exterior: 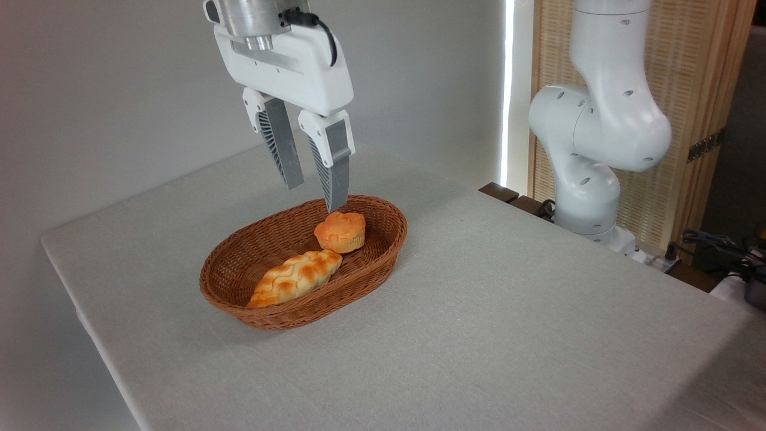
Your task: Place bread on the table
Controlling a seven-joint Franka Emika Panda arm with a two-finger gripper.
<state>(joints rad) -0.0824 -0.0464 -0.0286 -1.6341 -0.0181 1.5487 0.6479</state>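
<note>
My hand (315, 197) hangs over the far end of the basket (239, 263), fingers (286, 157) spread with a clear gap, holding nothing. Near fingertip sits right above the bread (340, 231); can't tell if it touches. Bread is in the basket's far right end, upright, lobed top facing up. Braided loaf (295, 278) lies lengthwise in the basket, nearer the desk's front edge, its far end just beside the bread. Basket sits on the desk (508, 311), toward the left edge, well away from the right edge. Bare cloth all around the basket. My arm base (589, 203) stands beyond the desk's far right side.
</note>
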